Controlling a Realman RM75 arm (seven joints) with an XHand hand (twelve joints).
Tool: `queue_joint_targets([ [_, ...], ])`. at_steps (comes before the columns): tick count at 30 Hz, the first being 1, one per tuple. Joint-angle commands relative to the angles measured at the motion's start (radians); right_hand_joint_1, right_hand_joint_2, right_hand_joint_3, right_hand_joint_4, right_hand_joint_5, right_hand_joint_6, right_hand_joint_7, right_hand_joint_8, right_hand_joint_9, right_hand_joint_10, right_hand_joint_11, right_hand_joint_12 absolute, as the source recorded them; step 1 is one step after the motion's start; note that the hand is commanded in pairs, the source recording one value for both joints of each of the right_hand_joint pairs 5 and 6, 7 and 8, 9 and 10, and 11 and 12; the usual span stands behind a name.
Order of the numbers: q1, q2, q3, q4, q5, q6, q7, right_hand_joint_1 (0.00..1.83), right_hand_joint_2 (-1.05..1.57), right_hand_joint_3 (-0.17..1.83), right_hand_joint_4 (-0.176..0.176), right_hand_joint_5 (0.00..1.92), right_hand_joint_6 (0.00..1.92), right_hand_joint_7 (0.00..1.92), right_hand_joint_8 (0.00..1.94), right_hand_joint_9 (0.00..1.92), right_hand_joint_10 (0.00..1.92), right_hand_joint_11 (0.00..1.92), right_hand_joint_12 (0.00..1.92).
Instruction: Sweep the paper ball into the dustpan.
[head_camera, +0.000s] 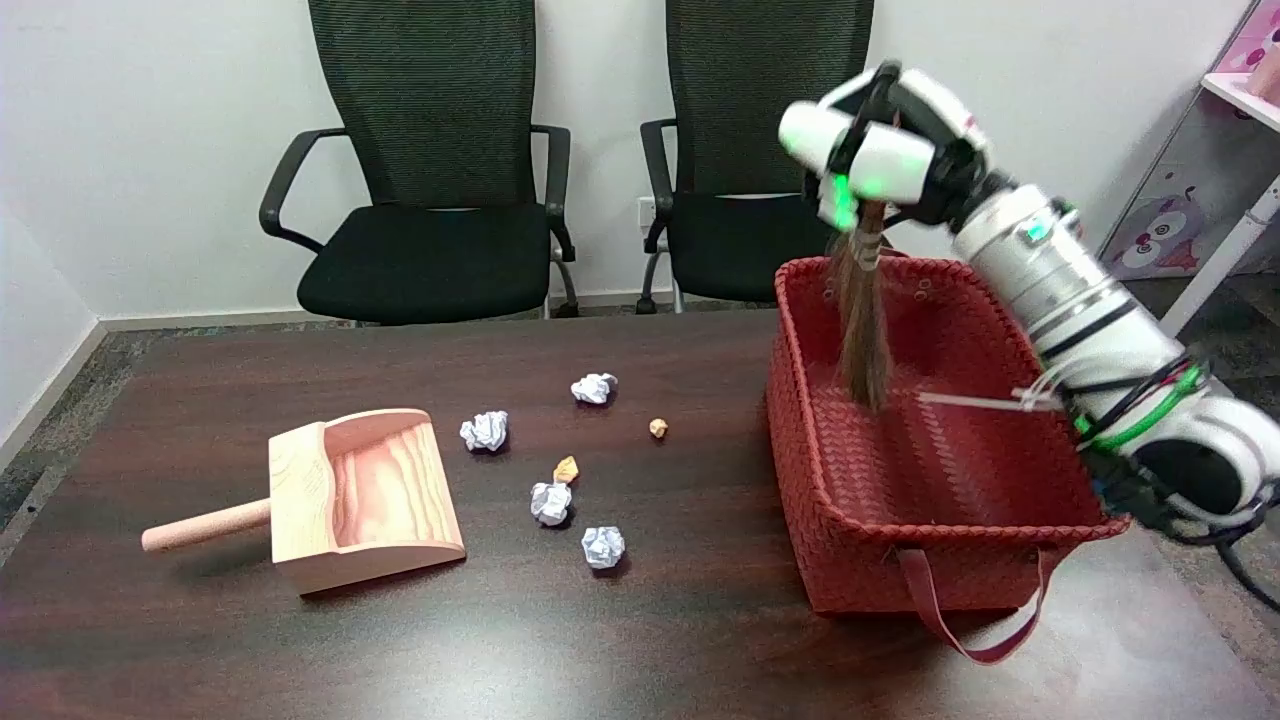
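Gripping a small broom (865, 330) above the red basket (940, 560): right hand (880, 160). 4 paper balls (484, 431) lie on the worktop (300, 640), just beside the wooden dustpan (365, 500). Sweeping not yet begun.

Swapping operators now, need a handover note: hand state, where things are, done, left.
Right robot hand: grips the brush by its top, bristles hanging inside the red basket.
Dustpan: on the table's left, mouth facing right.
Paper balls and two small tan scraps: between dustpan and basket.
Done: brush picked up.
Left: bring the brush over and sweep the balls into the dustpan; none are in yet.
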Motion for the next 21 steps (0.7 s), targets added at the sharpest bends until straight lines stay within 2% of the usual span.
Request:
queue_joint_targets([
  [1,0.002,0.148,0.262,-0.147,0.261,0.110,-0.057,0.97,1.28,0.99,0.176,1.92,1.92,1.92,1.92,1.92,1.92,1.92,1.92],
  [6,0.005,0.232,0.209,-0.156,0.371,0.077,-0.052,0.96,1.24,1.08,0.176,1.92,1.92,1.92,1.92,1.92,1.92,1.92,1.92],
  [13,0.014,0.234,0.174,-0.156,0.418,0.087,-0.051,0.96,1.18,1.21,0.176,1.92,1.92,1.92,1.92,1.92,1.92,1.92,1.92],
  [17,0.028,0.236,0.145,-0.159,0.425,0.096,-0.026,0.94,1.14,1.21,0.176,1.92,1.92,1.92,1.92,1.92,1.92,1.92,1.92],
  [18,0.049,0.237,0.123,-0.159,0.417,0.097,-0.009,0.94,1.13,1.22,0.176,1.92,1.92,1.92,1.92,1.92,1.92,1.92,1.92],
  [21,0.210,0.244,-0.082,-0.150,0.409,0.088,0.015,0.93,1.08,1.25,0.176,1.92,1.92,1.92,1.92,1.92,1.92,1.92,1.92],
])
